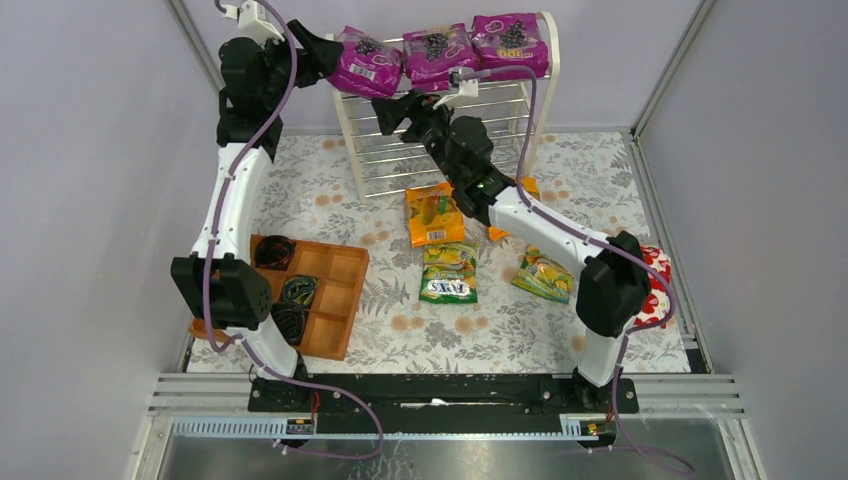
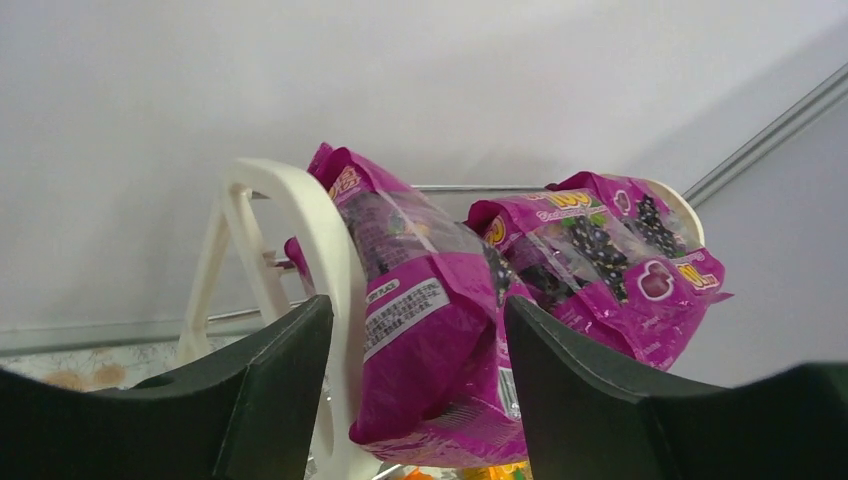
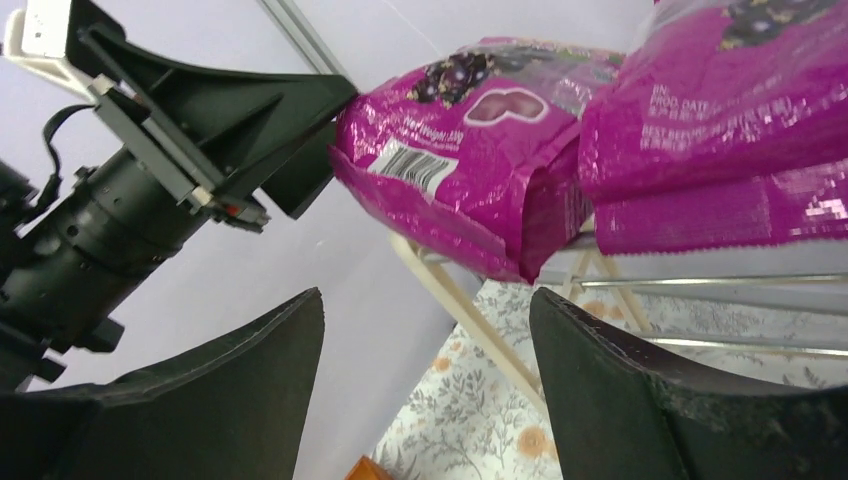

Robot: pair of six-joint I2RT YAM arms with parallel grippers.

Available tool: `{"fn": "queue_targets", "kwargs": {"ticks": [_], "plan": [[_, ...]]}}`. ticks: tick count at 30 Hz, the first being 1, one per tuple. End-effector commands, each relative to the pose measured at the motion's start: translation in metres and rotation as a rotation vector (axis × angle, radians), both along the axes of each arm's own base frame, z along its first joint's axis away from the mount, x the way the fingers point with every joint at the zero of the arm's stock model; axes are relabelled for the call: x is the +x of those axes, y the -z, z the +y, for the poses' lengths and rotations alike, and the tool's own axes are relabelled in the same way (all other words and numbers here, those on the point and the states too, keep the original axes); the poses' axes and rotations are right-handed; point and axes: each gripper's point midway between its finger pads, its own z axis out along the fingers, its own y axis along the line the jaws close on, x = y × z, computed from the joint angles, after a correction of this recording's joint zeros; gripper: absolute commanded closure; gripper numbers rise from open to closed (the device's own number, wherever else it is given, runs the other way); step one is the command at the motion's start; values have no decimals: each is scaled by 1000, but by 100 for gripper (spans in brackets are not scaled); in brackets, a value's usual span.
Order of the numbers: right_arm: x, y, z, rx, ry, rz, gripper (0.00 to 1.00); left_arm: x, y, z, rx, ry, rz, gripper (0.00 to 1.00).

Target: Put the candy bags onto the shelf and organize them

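Observation:
Three purple candy bags lie side by side on the top tier of the white shelf point(image 1: 350, 140): left point(image 1: 365, 62), middle point(image 1: 440, 52) and right point(image 1: 510, 42). The left one overhangs the shelf's left side panel point(image 2: 325, 250). My left gripper point(image 1: 318, 45) is open at that bag's left edge, and the bag point(image 2: 430, 330) hangs between the spread fingers. My right gripper point(image 1: 388, 110) is open and empty in front of the shelf, just below the top tier. An orange bag point(image 1: 433, 213) and two green-yellow FOXS bags point(image 1: 449, 272) point(image 1: 543, 275) lie on the table. A second orange bag point(image 1: 526, 186) is mostly hidden behind the right arm.
A brown wooden compartment tray point(image 1: 335, 300) with dark items sits at the near left, by the left arm. A red bag with white flowers point(image 1: 658, 268) lies at the right edge, partly behind the right arm. Grey walls close in the floral table mat point(image 1: 400, 330).

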Motion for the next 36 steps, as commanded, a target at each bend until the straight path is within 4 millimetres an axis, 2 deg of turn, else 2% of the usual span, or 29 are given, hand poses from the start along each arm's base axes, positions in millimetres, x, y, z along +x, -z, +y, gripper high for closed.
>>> {"fn": "queue_targets", "kwargs": {"ticks": [1, 6, 10, 15, 19, 24, 27, 32, 36], "plan": [[19, -31, -6, 45, 62, -75, 18, -11, -34, -7, -4, 50, -124, 35], [35, -30, -2, 27, 63, -87, 21, -8, -26, -7, -24, 47, -98, 48], [38, -35, 7, -9, 22, -128, 39, -7, -16, -8, -42, 48, -64, 63], [31, -44, 24, -32, -65, -186, 49, -9, -5, -9, -61, 52, -26, 76], [32, -53, 30, -49, -85, -206, 62, -15, 2, -9, -74, 52, -7, 83], [26, -72, 37, -88, -132, -267, 73, -25, 11, -5, -95, 28, 10, 91], [34, -75, 33, -146, -91, -276, 75, -29, 17, -9, -125, 52, 29, 94], [52, -71, 7, -178, -16, -244, 75, -34, 17, -22, -190, 130, 40, 97], [61, -66, -5, -192, 5, -222, 76, -35, 15, -34, -227, 186, 42, 98]]}}
